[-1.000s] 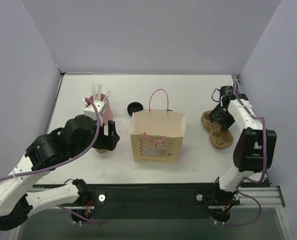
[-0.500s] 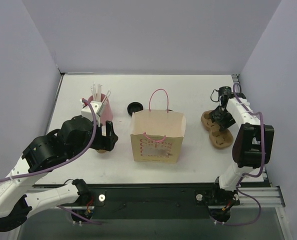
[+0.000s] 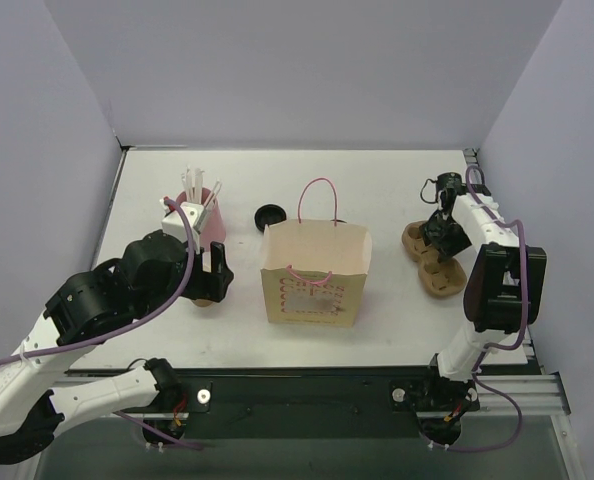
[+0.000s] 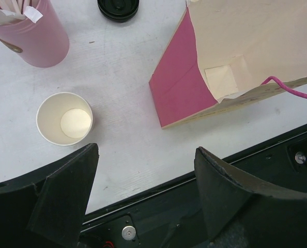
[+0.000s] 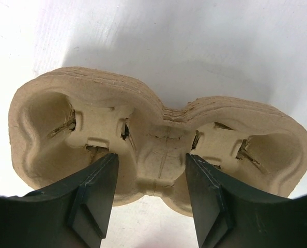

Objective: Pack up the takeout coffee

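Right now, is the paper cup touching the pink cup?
Apart. The left wrist view shows a strip of bare table between the paper cup and the pink cup.

From above the left arm (image 3: pixel 127 290) hides most of the paper cup (image 3: pixel 203 300); the wrist view crops a black lid (image 4: pixel 118 9).

High overview, two downward wrist close-ups

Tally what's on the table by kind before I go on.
Cups: 2, the pink cup of straws and the lidless paper cup
Black lids: 2
Paper bag with pink handles: 1
Stack of pulp cup carriers: 1
Total: 6, with straws and stacked carriers not counted singly.
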Tool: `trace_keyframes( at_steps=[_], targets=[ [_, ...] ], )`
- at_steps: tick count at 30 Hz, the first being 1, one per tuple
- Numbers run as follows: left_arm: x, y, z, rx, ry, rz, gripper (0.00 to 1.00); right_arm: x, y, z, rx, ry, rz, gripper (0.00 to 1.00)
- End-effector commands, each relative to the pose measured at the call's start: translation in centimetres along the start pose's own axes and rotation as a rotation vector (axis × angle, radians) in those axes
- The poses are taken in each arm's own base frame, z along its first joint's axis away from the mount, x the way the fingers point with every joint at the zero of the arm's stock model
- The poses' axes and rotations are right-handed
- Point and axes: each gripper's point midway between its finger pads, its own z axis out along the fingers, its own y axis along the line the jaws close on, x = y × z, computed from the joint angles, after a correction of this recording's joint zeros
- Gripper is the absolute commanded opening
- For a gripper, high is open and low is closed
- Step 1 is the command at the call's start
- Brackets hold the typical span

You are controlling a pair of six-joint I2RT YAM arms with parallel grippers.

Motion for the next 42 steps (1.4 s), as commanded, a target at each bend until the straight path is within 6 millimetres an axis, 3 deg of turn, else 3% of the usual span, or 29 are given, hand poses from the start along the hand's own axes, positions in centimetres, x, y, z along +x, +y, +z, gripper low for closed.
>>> trace_keyframes(
  at_steps=[1, 10, 24, 30, 38, 42],
  targets=[
    [-0.8, 0.3, -0.3, -0.011, -0.028, 0.003, 0.85, -0.4, -1.1, -0.6, 0.053, -0.004, 0.035, 0.55],
    [-0.6, 0.4, -0.2, -0.011, -0.027, 0.001, 0.85, -1.3, -2.1, -1.7, 0.099, -0.029, 0.05, 0.58],
    [-0.5, 0.6, -0.7, -0.01, -0.031, -0.018, 0.84, -0.6, -1.7, -0.4, 0.11, -0.003, 0.056, 0.58],
    [-0.6, 0.5, -0.6, -0.013, -0.029, -0.022, 0.84, -0.3, -1.3, 0.1, 0.093, 0.004, 0.067, 0.56],
    [-0.8, 0.3, -0.4, -0.009, -0.026, -0.006, 0.84, -0.4, -1.8, 0.2, 0.095, -0.014, 0.075, 0.44],
    [-0.7, 0.3, -0.4, -0.007, -0.023, -0.004, 0.84, -0.1, -1.7, 0.2, 0.089, -0.004, 0.08, 0.46]
  ],
)
